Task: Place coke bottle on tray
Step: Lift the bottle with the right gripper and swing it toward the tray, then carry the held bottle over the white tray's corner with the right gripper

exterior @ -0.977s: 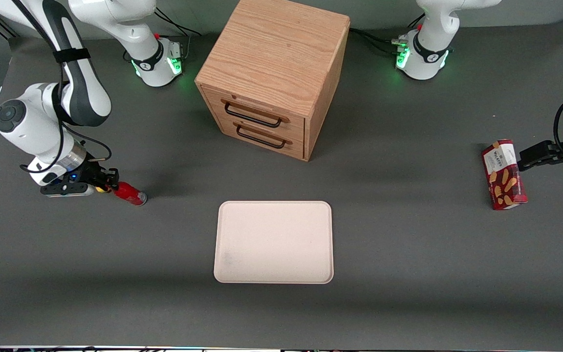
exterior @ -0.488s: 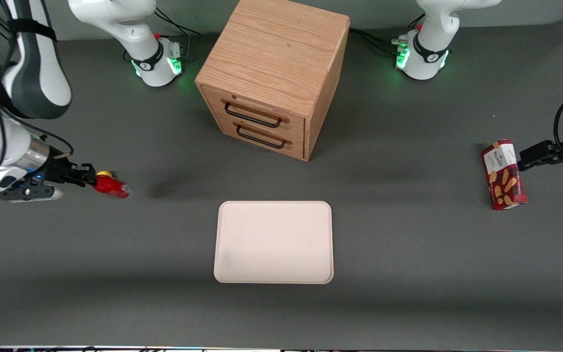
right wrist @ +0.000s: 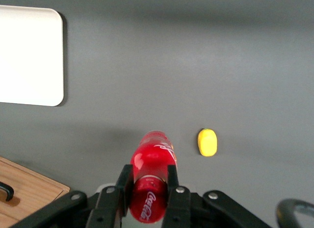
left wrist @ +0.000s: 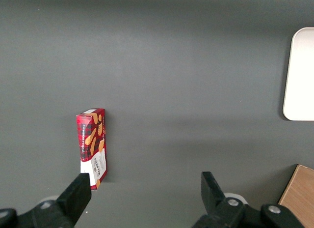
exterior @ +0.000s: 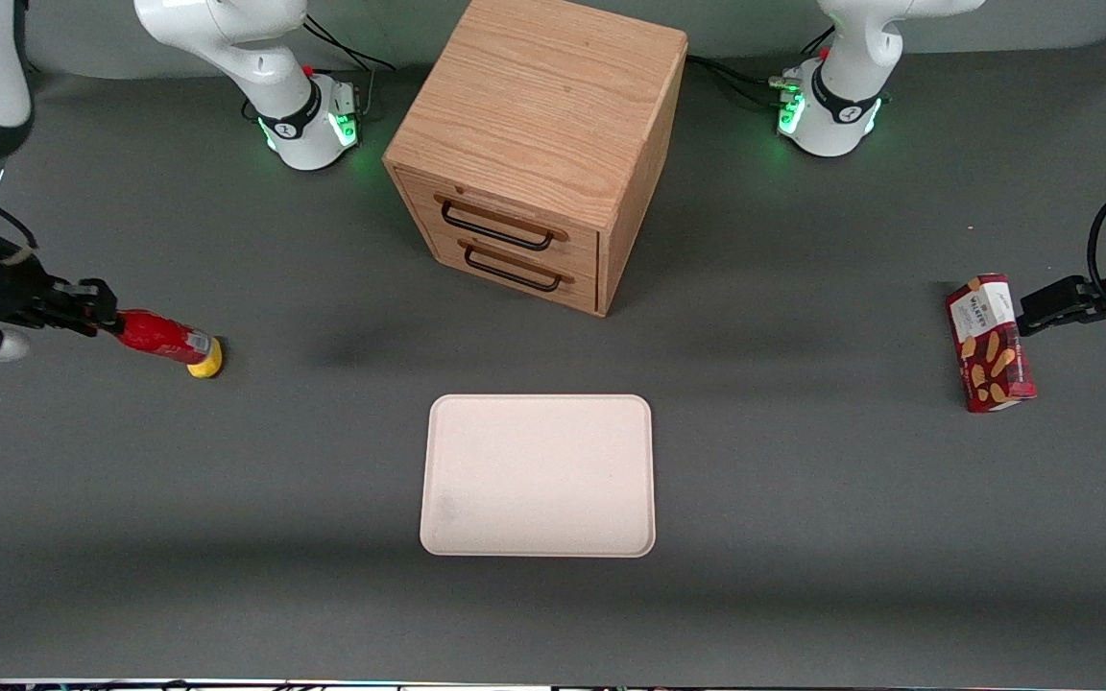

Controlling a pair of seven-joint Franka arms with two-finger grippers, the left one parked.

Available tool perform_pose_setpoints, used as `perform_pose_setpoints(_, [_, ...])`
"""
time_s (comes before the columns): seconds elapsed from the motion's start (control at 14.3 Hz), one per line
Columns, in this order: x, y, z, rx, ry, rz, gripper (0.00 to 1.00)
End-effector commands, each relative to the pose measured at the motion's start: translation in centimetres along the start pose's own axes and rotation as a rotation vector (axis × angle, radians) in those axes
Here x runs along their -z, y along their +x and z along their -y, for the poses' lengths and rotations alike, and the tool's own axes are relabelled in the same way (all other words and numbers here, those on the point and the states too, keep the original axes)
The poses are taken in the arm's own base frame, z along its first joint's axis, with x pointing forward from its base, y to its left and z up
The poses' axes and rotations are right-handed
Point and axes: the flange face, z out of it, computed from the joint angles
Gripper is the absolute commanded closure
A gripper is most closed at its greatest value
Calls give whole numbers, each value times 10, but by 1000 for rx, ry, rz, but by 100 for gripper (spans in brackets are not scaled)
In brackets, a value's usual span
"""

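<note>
The coke bottle (exterior: 164, 338), small, slim and red, hangs above the table at the working arm's end. My gripper (exterior: 104, 319) is shut on it near the cap end, and the base points toward the tray. In the right wrist view the black fingers (right wrist: 172, 181) clamp the coke bottle (right wrist: 152, 159) from both sides, with the gripper (right wrist: 147, 183) well above the grey surface. The tray (exterior: 539, 475), flat, cream-pink and bare, lies nearer the front camera than the cabinet and some way from the bottle. Two of the tray's corners (right wrist: 29, 56) show from the wrist.
A yellow rounded lump (exterior: 204, 363) lies on the table just under the bottle's base, also seen as the yellow lump (right wrist: 207, 142). The wooden drawer cabinet (exterior: 539, 154) stands mid-table. A red snack box (exterior: 990, 341) lies toward the parked arm's end.
My gripper, shut on the bottle, has lifted it off the table and drawn farther toward the working arm's end. The yellow lump, mostly hidden before, now shows on the table.
</note>
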Motion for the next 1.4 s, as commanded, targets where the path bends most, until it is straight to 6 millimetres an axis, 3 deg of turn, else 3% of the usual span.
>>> perform_pose_setpoints(0.0, [38, -2, 0, 18, -38, -11, 100])
perform_pose_setpoints(0.14, [40, -1, 4, 24, -37, -13, 100])
perform_pose_setpoints(0.21, [43, -1, 17, 43, -34, -19, 100])
perform_pose_setpoints(0.49, [50, 32, 96, 95, -29, -11, 100])
perform_pose_setpoints(0.56, [47, 42, 107, 51, -24, 10, 100])
perform_pose_setpoints(0.7, [43, 55, 156, 27, -17, 13, 100])
perform_pose_setpoints(0.91, [16, 64, 231, -50, -18, 26, 100])
perform_pose_setpoints(1.33, [-26, 58, 363, -216, 16, -12, 100])
